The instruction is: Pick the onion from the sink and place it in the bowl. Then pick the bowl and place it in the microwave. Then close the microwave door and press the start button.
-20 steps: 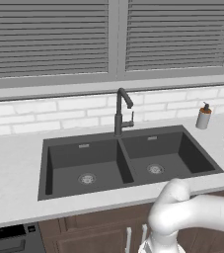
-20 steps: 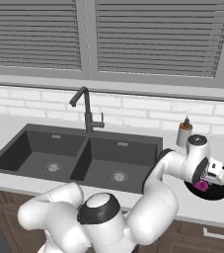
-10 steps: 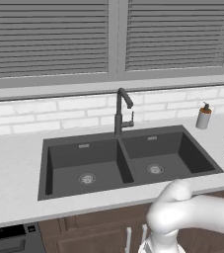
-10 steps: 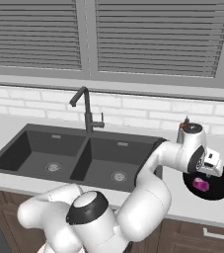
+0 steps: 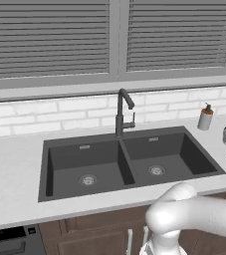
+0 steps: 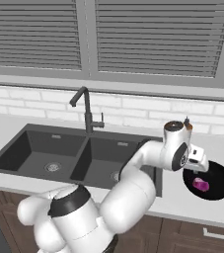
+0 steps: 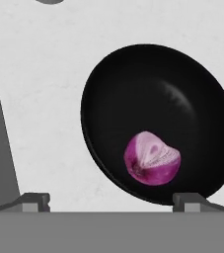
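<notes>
One step done: you have the first step of the task finished; the onion (image 7: 152,165) lies loose inside the bowl (image 7: 133,89), with nothing gripping it.
Change since a second ago: in the right base view the hand (image 6: 198,165) has lifted off the bowl (image 6: 222,190) and swung a little to the upper left of it, so the onion (image 6: 200,184) now shows free at the bowl's centre instead of under the wrist.
Hand: the jaws stand spread wide and carry nothing; in the hand view the two fingertips (image 7: 32,201) rise at the lower left and lower right, well apart, with the onion between and beyond them.
Bowl, contents: one magenta bulb, pale cut-looking top facing up, resting at the lower middle of the bowl in the hand view, touching the black floor and near the lower rim.
Bowl, place: on the tabletop (image 6: 182,207) at the right of the right base view, just beside the sink (image 6: 34,155).
Sink, contents: both basins (image 5: 87,164) show only their round drains (image 5: 88,180); no produce is left in them.
Soap bottle (image 5: 204,117): upright on the tabletop at the upper right of the left base view, near the bowl's far side.
What this means for you: the next job, in my judgement, is the bowl itself; the wide shallow rim will want a grip on its edge, and a tilt could roll the onion out.
</notes>
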